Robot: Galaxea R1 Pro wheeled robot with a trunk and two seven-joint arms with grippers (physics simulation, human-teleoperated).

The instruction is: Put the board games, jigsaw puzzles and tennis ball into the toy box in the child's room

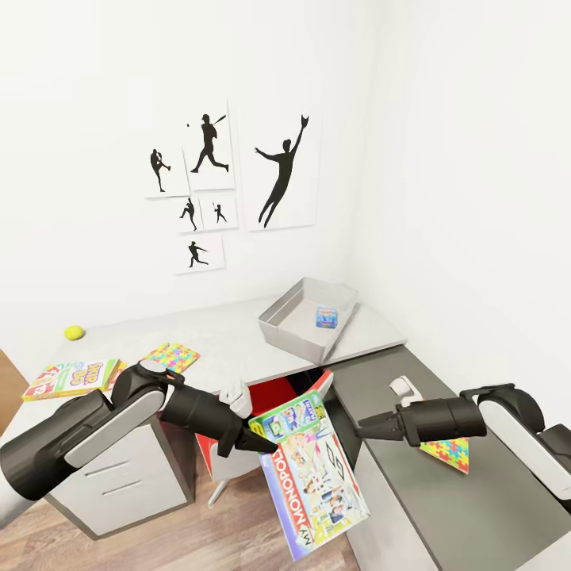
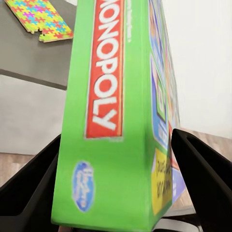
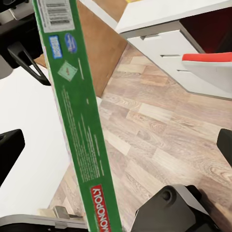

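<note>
- The left gripper [image 1: 266,442] is clamped on the top edge of the flat green-edged Monopoly board game box [image 1: 313,476] with its red name band; the box hangs tilted below and to the right of the fingertips, over the wood-plank floor [image 1: 159,547] in front of the desk.
- In the left wrist view the two black fingers [image 2: 198,164] stand on either side of the box's green edge [image 2: 113,145], pressed against it.
- The right gripper [image 1: 366,427] is open and holds nothing; its dark fingers point toward the Monopoly box, just right of it and not touching.
- In the right wrist view the box [image 3: 79,125] stands edge-on between the two spread black fingertips [image 3: 9,152], well apart from each.
- The light grey toy box [image 1: 297,329] with flared walls sits on the pale grey table top [image 1: 230,341], beyond and above both grippers, near the room's corner; a small blue board game box [image 1: 327,317] lies inside it.
- One multicoloured jigsaw puzzle sheet [image 1: 448,454] lies on the lower dark grey desk wing [image 1: 476,507], directly under the right forearm, just behind that gripper.
- The second jigsaw puzzle sheet [image 1: 173,357] lies on the pale top, beyond the left arm's elbow.
- A yellow-green-red board game box [image 1: 71,378] lies on the pale top, left of that puzzle and far left of the left gripper.
- The small yellow-green tennis ball [image 1: 74,333] rests near the wall, beyond the yellow game box.
- Black silhouette sports pictures [image 1: 281,170] hang on the white wall above the desk.
</note>
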